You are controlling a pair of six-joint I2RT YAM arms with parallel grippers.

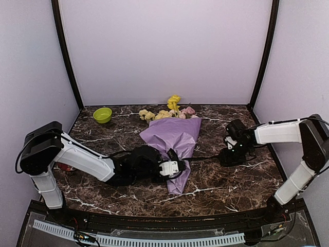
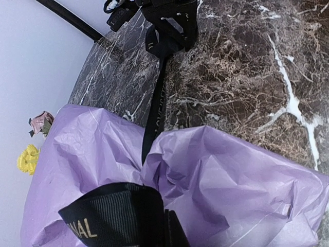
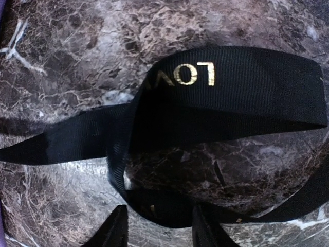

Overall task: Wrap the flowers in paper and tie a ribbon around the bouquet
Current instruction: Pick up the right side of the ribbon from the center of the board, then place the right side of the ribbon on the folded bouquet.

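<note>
My left tool was pinched shut on the ribbon at the waist of the bouquet lying on the counter, flowers at its far end, while my right tool, to its right, stood apart around a ribbon loop.

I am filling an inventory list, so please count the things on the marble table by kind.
Bunch of flowers: 1
Purple paper sheet: 1
Black ribbon: 1
Green bowl: 1
Total: 4
A reddish spot at the left edge is too hidden to count.
</note>
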